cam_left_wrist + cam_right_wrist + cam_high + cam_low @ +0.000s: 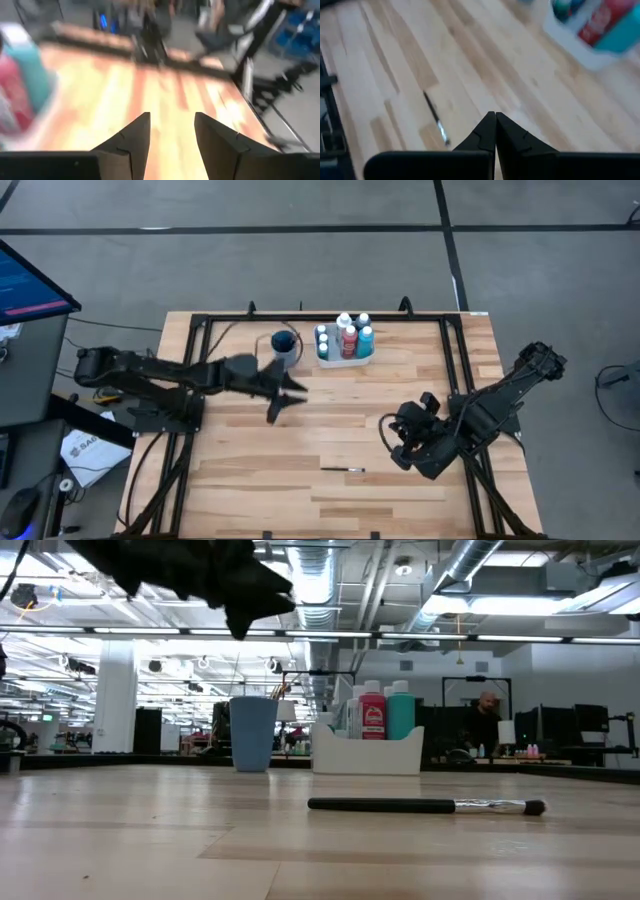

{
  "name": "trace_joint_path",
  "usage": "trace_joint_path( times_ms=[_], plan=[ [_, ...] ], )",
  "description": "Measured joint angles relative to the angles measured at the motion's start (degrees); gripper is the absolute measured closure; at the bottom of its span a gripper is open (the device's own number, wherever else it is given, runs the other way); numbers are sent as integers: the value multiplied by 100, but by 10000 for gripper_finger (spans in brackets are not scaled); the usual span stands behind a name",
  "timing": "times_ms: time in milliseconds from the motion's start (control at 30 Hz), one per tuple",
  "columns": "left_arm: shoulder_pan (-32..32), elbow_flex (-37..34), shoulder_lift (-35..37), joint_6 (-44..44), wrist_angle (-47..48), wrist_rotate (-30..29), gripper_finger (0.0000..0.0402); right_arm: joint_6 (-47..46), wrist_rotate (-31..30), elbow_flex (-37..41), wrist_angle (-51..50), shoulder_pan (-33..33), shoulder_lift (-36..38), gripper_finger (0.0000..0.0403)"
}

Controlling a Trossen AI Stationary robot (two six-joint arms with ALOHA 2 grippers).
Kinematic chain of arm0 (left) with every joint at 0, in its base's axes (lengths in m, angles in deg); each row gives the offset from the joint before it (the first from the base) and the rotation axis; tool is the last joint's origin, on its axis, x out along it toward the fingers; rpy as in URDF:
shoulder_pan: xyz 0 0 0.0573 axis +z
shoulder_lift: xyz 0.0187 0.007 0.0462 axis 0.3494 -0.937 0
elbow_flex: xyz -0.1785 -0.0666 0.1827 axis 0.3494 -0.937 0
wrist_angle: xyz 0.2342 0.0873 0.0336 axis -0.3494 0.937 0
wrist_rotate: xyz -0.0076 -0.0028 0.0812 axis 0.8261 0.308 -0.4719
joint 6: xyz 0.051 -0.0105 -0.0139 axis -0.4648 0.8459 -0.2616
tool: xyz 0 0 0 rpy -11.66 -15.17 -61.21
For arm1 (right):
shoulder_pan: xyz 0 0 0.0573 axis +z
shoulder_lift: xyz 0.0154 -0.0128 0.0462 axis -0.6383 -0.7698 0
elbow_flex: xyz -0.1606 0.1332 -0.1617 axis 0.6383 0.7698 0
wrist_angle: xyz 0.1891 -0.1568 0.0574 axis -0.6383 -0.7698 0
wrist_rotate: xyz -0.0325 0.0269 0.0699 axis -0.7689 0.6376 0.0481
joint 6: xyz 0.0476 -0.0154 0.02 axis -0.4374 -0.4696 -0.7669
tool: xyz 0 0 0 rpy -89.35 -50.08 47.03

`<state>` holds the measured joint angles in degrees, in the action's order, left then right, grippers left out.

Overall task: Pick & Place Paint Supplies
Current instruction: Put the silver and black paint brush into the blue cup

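One dark-handled paintbrush (342, 470) lies flat on the table near its near edge; it also shows in the low view (425, 806) and the right wrist view (435, 119). Several white-capped paint bottles (347, 337) stand upright in the white tray (343, 361) at the far edge. Brushes stand in the blue cup (284, 345). My left gripper (285, 397) is open above the table, just near of the cup, holding nothing (171, 131). My right gripper (398, 442) is shut and empty (495, 120), raised to the right of the lying brush.
The blue cup (253, 733) and white tray (367, 752) sit side by side at the far edge. A black frame (455, 355) runs along the table's left, right and far sides. Bare wood (340, 420) lies between the two grippers. A person (487, 720) shows in the room beyond.
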<state>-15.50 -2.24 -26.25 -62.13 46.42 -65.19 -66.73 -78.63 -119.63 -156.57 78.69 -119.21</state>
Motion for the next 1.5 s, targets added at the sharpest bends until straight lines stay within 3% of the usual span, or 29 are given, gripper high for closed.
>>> trace_joint_path(
  times_ms=[100, 267, 467, 600, 867, 1000, 1067, 1233, 1500],
  plan=[
    [-592, 255, 26, 389, 810, -181, 253, -331, 500, 0, -332, -142, -53, 403],
    [-1333, 442, -395, 681, 1004, -465, 253, -393, 769, 7, -609, -270, -273, 403],
    [-1682, 776, -1128, 852, 940, -927, 253, 349, 1261, -3, -300, -292, -794, 403],
    [-1741, 876, -1203, 1122, 891, -937, 253, 796, 1690, 7, -208, -310, -1424, 403],
    [-1898, 874, -801, 1148, 975, -930, 247, 1699, 2369, 2, 1159, -364, -2479, 398],
    [-2050, 874, -435, 1145, 1175, -859, 243, 1700, 3443, 1, 1448, -557, -3149, 391],
    [-2153, 869, -193, 1125, 1450, -809, 242, 1718, 3693, 4, 1864, -606, -3476, 394],
    [-2448, 865, 447, 1119, 1894, -797, 242, 1664, 3907, -36, 2199, -702, -3895, 400],
    [-2684, 863, 1154, 1106, 2068, -933, 247, 2121, 4140, -79, 2261, -1149, -3873, 401]
  ],
)
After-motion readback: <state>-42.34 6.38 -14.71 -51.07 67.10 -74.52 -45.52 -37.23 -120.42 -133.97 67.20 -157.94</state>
